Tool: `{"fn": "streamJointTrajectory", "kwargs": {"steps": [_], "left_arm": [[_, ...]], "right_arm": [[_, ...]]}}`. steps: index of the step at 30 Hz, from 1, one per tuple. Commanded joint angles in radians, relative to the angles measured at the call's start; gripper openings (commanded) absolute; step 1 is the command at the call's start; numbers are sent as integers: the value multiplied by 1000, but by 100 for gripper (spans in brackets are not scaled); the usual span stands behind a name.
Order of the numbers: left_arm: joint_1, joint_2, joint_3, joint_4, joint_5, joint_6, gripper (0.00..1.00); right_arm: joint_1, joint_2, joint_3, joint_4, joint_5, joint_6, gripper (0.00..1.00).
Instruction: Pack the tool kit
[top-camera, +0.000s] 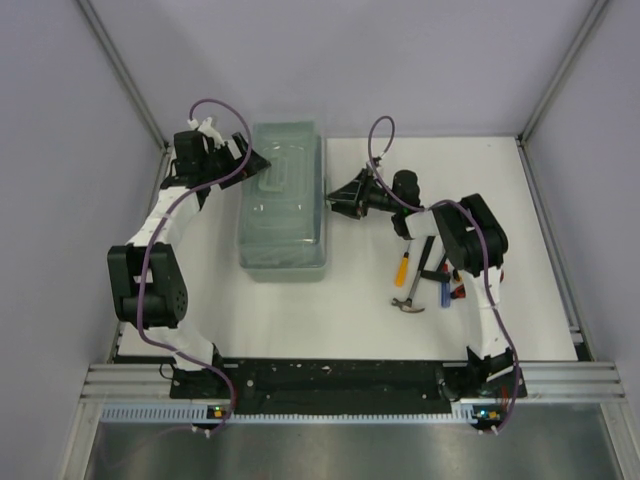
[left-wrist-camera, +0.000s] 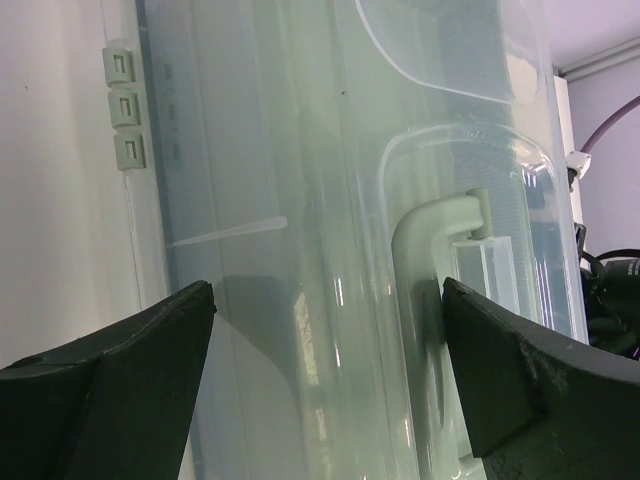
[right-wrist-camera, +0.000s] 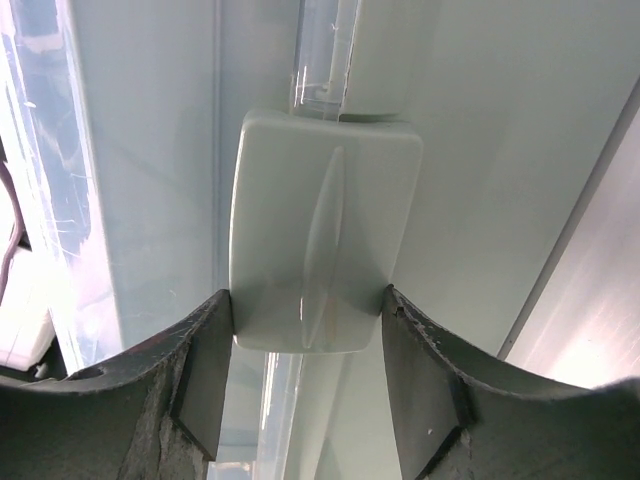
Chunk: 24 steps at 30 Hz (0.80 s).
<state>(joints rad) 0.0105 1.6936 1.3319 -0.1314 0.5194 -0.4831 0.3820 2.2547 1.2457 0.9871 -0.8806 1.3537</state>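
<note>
The tool box (top-camera: 284, 195), pale green and see-through, lies left of the middle, at the back of the table, with its lid down. My right gripper (top-camera: 333, 198) is at the box's right side; in the right wrist view (right-wrist-camera: 308, 310) its jaws press both sides of the grey-green latch (right-wrist-camera: 320, 220). My left gripper (top-camera: 250, 160) hovers at the box's back left corner; in the left wrist view (left-wrist-camera: 328, 310) it is open wide above the lid, next to the carry handle (left-wrist-camera: 425, 240). It holds nothing.
Loose tools lie right of the box, by the right arm: a yellow-handled screwdriver (top-camera: 402, 268), a hammer (top-camera: 408, 303) and a blue-handled tool (top-camera: 445, 290). Three small hinge clips (left-wrist-camera: 122, 110) line the box's left edge. Grey walls stand close on both sides.
</note>
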Motion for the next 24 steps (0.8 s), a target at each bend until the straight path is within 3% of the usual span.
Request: {"fn": "streamJointTrajectory", "kwargs": {"steps": [1,4,8,12,17,24], "left_arm": [[-78,58,-42,-68,145,-41,93],[-86,69,-45,-68,149,-49,92],[-96,78,-46,-68,156,-58,92],[-109,84,-49,-68,156,-61,91],[-122,87,-63,-68,149,-64,90],[-129,80,-86,-73,103,-77,89]], "right_arm": [[41,-35,77,96,3,-5,56],[41,-14,78,137,5,18,74],[46,19,100,188,-3,56,77],[57,32,126,223,-18,82,66],[61,11,135,116,-18,21,48],[61,-50,143,-198,46,-143,31]]}}
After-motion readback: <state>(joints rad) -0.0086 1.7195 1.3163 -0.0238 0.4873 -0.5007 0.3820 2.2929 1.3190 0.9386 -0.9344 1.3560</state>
